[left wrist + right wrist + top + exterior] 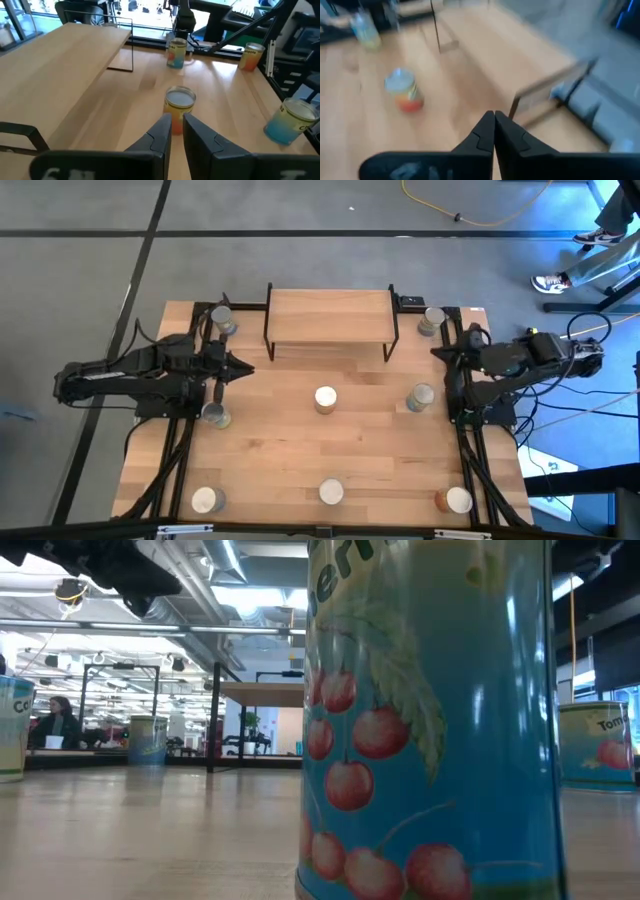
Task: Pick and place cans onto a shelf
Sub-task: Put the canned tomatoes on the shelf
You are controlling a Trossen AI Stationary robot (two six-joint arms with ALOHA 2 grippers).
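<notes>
Eight small cans stand upright on their bases on the wooden table. One is at the centre, one at mid right, one at mid left. Three stand along the near edge; two stand beside the shelf's ends. The light-wood shelf stands on black legs at the far middle. My left gripper hovers left of the shelf, open by a narrow gap and empty; the centre can is ahead of it. My right gripper is shut and empty, right of the shelf.
The low view is filled by the near-centre can, blue with cherries. Black rails and cables run along the table's left and right sides. A person's legs show beyond the far right corner.
</notes>
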